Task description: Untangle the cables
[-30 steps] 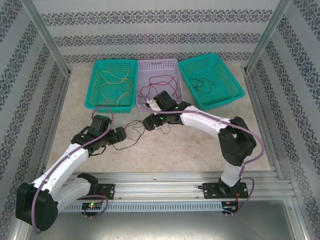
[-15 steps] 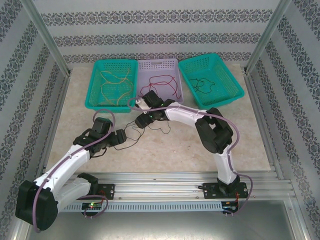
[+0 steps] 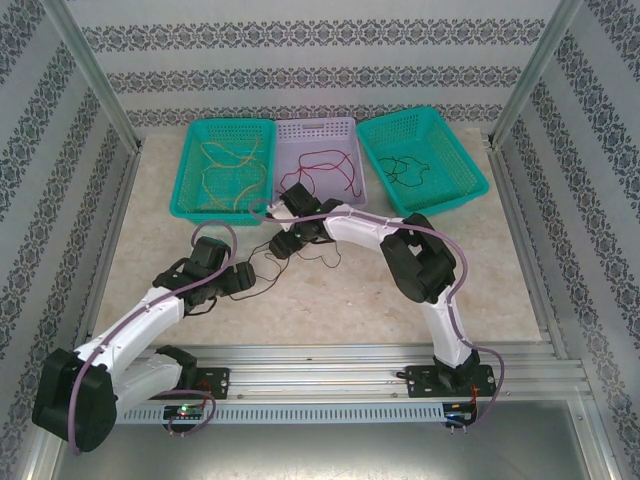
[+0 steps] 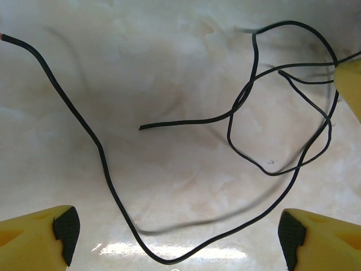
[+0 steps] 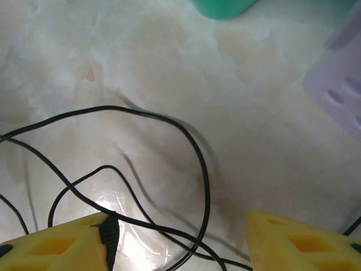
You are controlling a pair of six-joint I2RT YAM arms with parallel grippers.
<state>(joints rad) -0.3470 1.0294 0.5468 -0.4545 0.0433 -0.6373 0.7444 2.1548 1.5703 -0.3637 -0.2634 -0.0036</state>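
Right gripper (image 3: 283, 243) hangs low, just in front of the lilac basket (image 3: 315, 122). Its yellow fingers (image 5: 62, 243) are apart and not pinching anything I can see, though strands of the loose black cable (image 4: 101, 148) run between them, one right by a pad. Left gripper (image 4: 177, 226) is further out from that basket, toward the near-left, with its jaws spread wide over the same cable. The black cable lies in loops on the pale marble-look table (image 3: 400, 290), in front of the lilac basket and between the two grippers. Inside the lilac basket are the red cables (image 3: 320, 160). The teal basket on its left (image 3: 225, 124) has the yellow cables (image 3: 225, 170), and the teal basket on its right (image 3: 470, 160) has more black cables (image 3: 405, 170).
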